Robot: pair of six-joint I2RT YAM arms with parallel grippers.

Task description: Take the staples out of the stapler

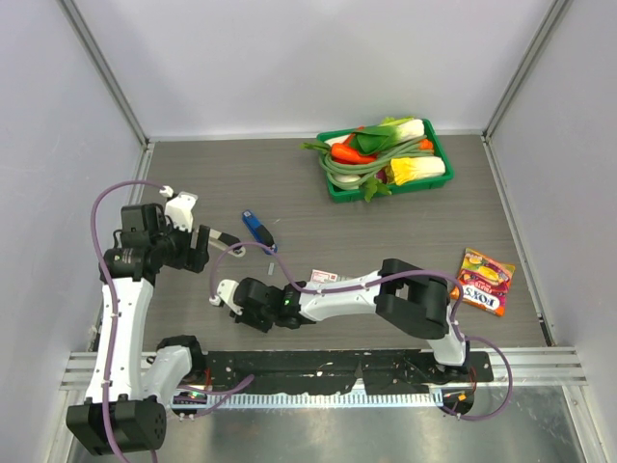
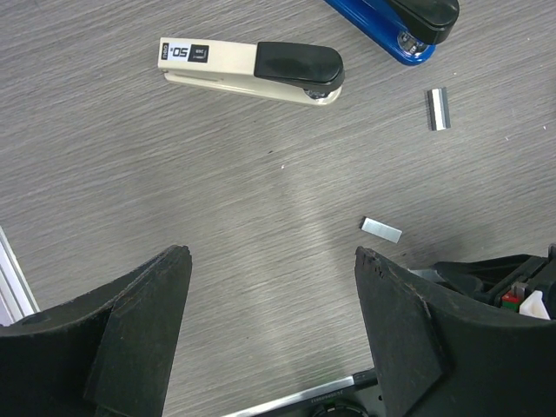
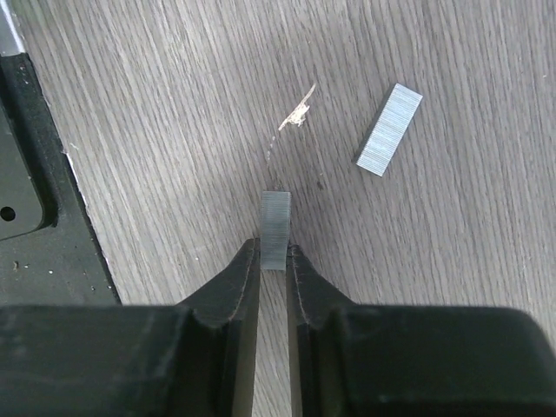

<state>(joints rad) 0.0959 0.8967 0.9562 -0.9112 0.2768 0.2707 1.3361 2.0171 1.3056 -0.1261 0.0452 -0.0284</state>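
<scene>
My right gripper (image 3: 274,249) is shut on a short silvery strip of staples (image 3: 275,217), held at the fingertips just above the wood table. A second staple strip (image 3: 388,129) lies loose on the table to its right. In the top view the right gripper (image 1: 226,292) sits at the near left. My left gripper (image 2: 271,256) is open and empty, above the table. Beyond it lie a beige stapler with a black top (image 2: 252,69), a blue stapler (image 2: 395,22) and two loose staple strips (image 2: 438,109) (image 2: 381,228). The blue stapler (image 1: 256,229) and the beige stapler (image 1: 224,237) also show from above.
A green tray (image 1: 333,188) of toy vegetables stands at the back right. A small white-and-pink box (image 1: 325,278) lies by the right arm. A sweets bag (image 1: 485,281) lies at the right. The black base rail (image 3: 35,226) borders the near edge.
</scene>
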